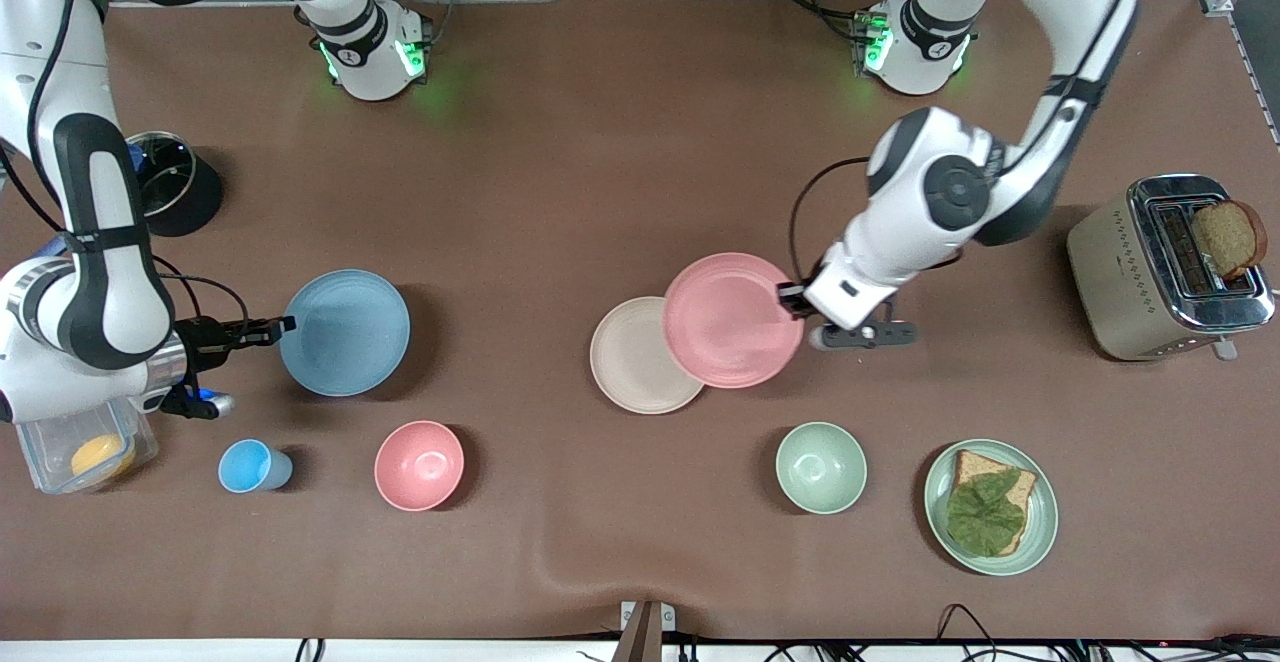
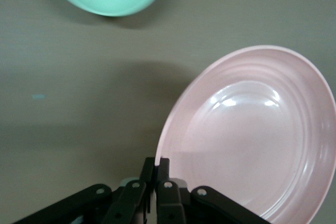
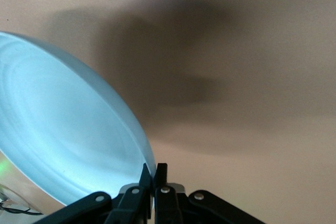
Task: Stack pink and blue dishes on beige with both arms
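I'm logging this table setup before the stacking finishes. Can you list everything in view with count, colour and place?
Pink plate: 1, pale pink, held at its rim, overlapping the beige plate.
Beige plate: 1, cream, mid-table, partly under the pink plate.
Blue plate: 1, light blue, held at its rim, toward the right arm's end.
Pink bowl: 1, pink, nearer the camera than the blue plate.
Blue cup: 1, blue, beside the pink bowl.
Green bowl: 1, pale green, nearer the camera than the pink plate.
Green plate: 1, pale green, bread and leaf on it, beside the green bowl.
Toaster: 1, silver-beige, bread in it, left arm's end.
Clear box: 1, yellow item inside, right arm's end.
Left tool: shut on pink plate.
Right tool: shut on blue plate.
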